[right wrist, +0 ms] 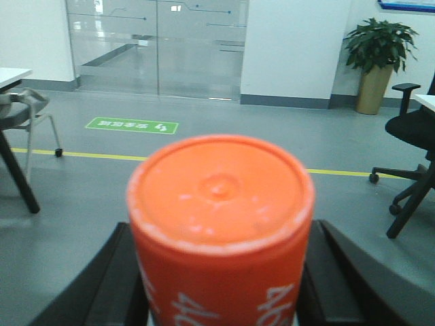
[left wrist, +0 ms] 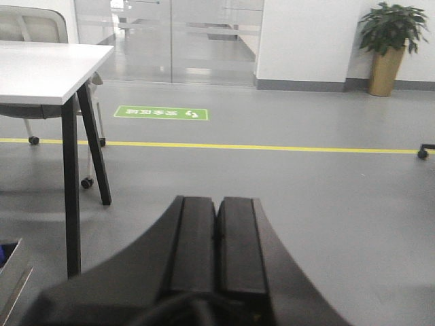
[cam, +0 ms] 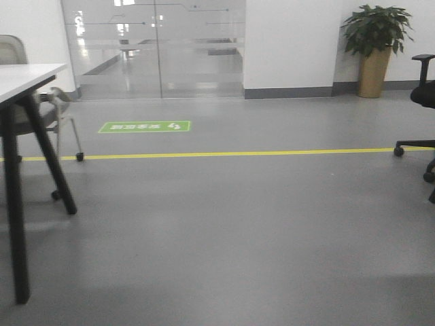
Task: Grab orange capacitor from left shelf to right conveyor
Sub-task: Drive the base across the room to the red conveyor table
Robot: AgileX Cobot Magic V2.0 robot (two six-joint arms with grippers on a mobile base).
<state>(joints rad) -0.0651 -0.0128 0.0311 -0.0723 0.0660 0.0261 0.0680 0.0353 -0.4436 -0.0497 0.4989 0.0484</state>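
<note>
The orange capacitor (right wrist: 221, 224) sits btw. the two black fingers (right wrist: 112, 282) of the right gripper (right wrist: 221, 285), which clamps it on both sides. The left gripper (left wrist: 217, 244) is fully closed, w/ nothing inside.

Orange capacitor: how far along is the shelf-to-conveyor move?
Done: pickup. The right tool is shut on the orange capacitor. In hand: the carry; every view shows open floor with a yellow line. The left tool is shut and empty. Left: reach the right conveyor, not in view, and set it down.
</note>
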